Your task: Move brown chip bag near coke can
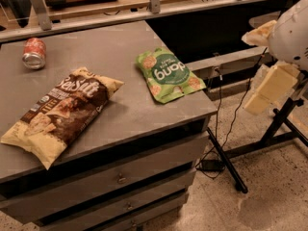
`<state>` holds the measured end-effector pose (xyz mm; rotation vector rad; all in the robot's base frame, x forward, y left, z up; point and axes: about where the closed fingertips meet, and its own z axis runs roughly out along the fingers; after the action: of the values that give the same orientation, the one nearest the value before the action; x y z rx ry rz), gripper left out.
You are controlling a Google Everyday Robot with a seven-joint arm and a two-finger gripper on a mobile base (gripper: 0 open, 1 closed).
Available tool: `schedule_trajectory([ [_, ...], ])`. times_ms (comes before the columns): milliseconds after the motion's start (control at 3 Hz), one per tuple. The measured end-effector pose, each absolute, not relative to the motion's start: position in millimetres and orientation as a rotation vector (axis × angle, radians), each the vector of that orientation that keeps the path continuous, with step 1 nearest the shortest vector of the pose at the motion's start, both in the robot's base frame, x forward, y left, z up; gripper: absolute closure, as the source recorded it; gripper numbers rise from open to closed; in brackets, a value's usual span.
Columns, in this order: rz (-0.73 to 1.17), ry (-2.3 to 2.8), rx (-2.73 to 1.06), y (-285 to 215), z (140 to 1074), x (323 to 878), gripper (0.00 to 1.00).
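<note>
Saw brown chip bag point(62, 112) flat lower left on tabletop point(103, 44), coke can point(34, 53) upper left; end effector point(269, 85) far right, grip state untellable. Judged best to pinch bag's crimp, slide gently

- My tool point(258, 67), right of the desk point(122, 112) over the floor point(274, 198): rounded white shell with small dark specks.
- Pale cream-yellow blocky pieces jut from it.

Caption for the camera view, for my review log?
Crinkly brown chip bag and red coke can lie apart on grey cabinet top, gripper beyond its right edge.
</note>
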<state>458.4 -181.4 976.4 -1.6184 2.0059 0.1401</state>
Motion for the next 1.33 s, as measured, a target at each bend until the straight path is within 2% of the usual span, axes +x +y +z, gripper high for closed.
schedule_trajectory([
  [667, 0.431, 1.62, -1.529, -90, 981, 462, 0.0],
  [1000, 0.503, 1.546, -1.49, -65, 997, 457, 0.0],
  [1333, 0.503, 1.548, -1.489, -66, 997, 457, 0.0],
])
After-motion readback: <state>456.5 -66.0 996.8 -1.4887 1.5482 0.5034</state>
